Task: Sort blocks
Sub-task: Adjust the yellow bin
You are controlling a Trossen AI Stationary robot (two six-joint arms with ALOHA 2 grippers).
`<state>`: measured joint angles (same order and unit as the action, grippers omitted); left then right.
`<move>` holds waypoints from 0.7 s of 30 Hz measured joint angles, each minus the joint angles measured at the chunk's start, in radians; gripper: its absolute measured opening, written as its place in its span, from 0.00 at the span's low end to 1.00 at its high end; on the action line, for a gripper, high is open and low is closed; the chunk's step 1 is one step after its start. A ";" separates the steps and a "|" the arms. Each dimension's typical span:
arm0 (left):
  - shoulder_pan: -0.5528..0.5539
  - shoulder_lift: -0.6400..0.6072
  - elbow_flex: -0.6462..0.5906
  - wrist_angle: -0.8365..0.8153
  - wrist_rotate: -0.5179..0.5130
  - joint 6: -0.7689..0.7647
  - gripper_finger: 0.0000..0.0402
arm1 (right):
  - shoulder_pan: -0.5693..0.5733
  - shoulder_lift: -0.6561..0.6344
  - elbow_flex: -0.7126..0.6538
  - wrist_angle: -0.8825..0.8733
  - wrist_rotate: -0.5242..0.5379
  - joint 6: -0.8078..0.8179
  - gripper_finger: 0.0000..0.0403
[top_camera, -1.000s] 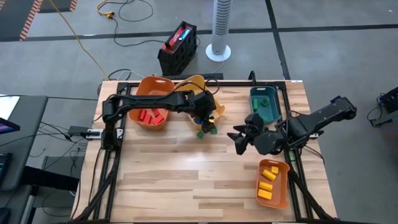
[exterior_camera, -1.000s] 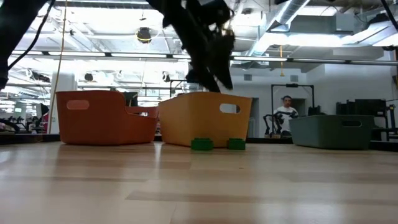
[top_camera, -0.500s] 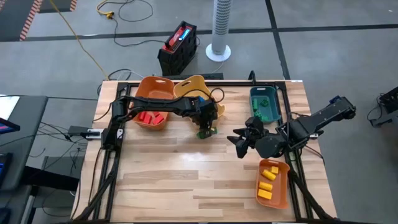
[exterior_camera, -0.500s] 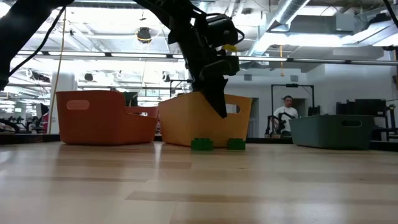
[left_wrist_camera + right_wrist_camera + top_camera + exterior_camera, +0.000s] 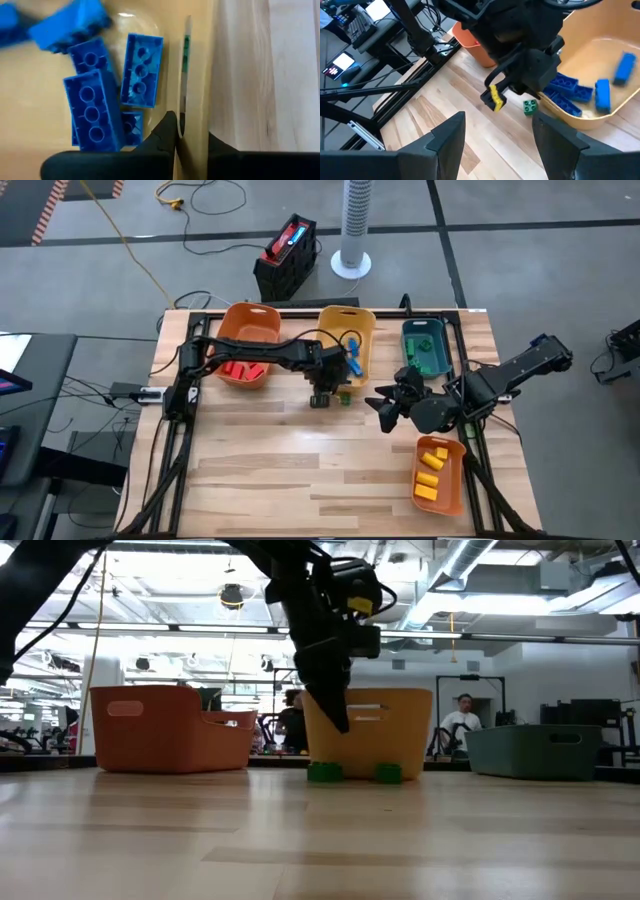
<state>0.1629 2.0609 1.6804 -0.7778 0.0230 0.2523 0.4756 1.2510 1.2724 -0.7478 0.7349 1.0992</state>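
High view: left gripper [image 5: 322,385] is clamped shut on the yellow bin's wall [image 5: 197,75], dragging it rather than picking; blue blocks [image 5: 107,90] lie inside, two green blocks [image 5: 352,773] on the worktop [image 5: 300,470] just beside. Next it likely must release and take a green block. Right gripper [image 5: 385,402] waits open.

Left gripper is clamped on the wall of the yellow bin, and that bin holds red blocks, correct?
Not quite: the left gripper is clamped on the yellow bin by its wall, but that bin holds blue blocks, as the left wrist view shows. The red blocks lie in the orange bin. The right gripper waits open near the teal bin.
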 joint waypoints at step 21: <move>0.007 0.003 -0.001 -0.040 -0.026 -0.180 0.03 | 0.002 0.000 0.000 0.000 0.000 0.010 0.59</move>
<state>0.1696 2.0640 1.6794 -0.8183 -0.0030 0.0725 0.4778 1.2510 1.2728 -0.7475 0.7349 1.1095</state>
